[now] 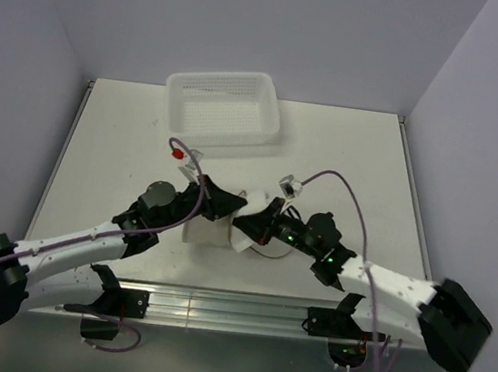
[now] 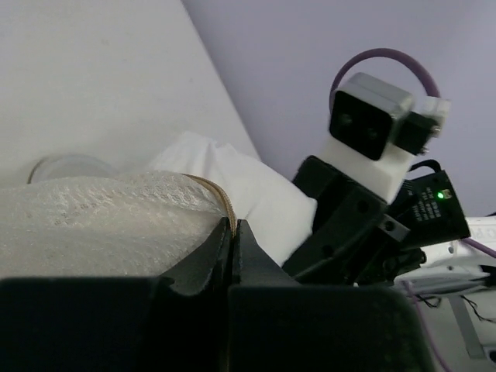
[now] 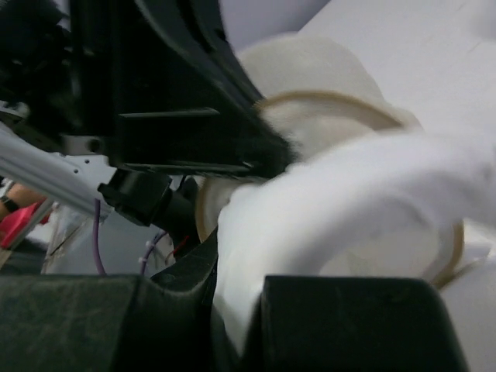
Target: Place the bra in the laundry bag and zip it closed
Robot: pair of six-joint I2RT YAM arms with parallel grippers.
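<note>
My left gripper (image 2: pixel 234 232) is clenched: its two black fingers are pinched together on the tan zip rim of the round, pale beige, see-through mesh laundry bag (image 2: pixel 101 221), which bulges to one side of the fingers in the left wrist view. My right gripper (image 3: pixel 240 306) is grasping the soft white fabric bra (image 3: pixel 349 186); a fold of the cloth runs down between its fingers. From there the bra arches up across the bag's open, tan-edged mouth. I cannot tell how much of it lies inside.

From above, both grippers meet nose to nose near the middle of the white table (image 1: pixel 345 153), with the bag and the bra bunched between and beneath them. The white perforated plastic basket (image 1: pixel 222 135) stands well apart at the far edge of the table.
</note>
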